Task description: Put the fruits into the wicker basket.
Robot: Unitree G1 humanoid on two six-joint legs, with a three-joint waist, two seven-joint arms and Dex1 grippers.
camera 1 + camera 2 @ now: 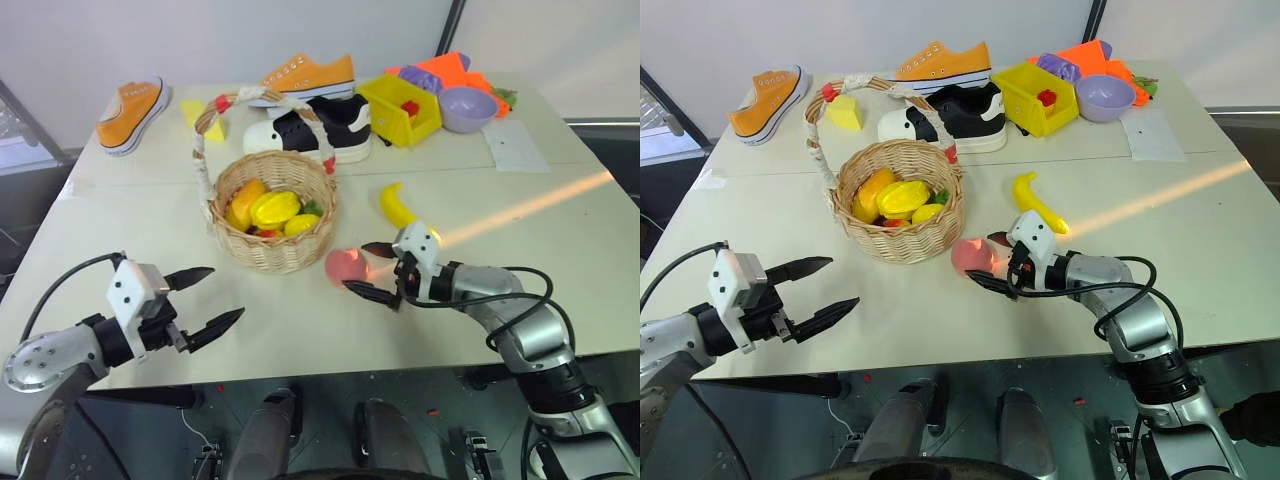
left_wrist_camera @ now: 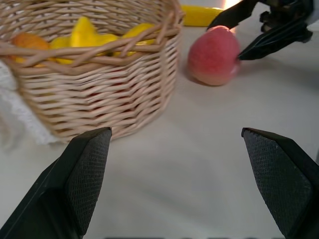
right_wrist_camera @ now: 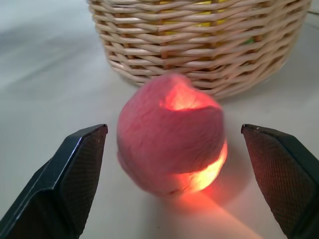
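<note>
The right gripper (image 1: 372, 269) is standing spread wide with the peach (image 3: 172, 134) on the table, seemingly untouched, between its fingers; the wicker basket (image 1: 273, 205) is sitting just beyond; the spread left gripper (image 1: 205, 300) is hanging farther off.

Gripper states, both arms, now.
Left gripper: open, empty, over the table beside the wicker basket.
Right gripper: open, fingers either side of the peach, not closed on it.
</note>
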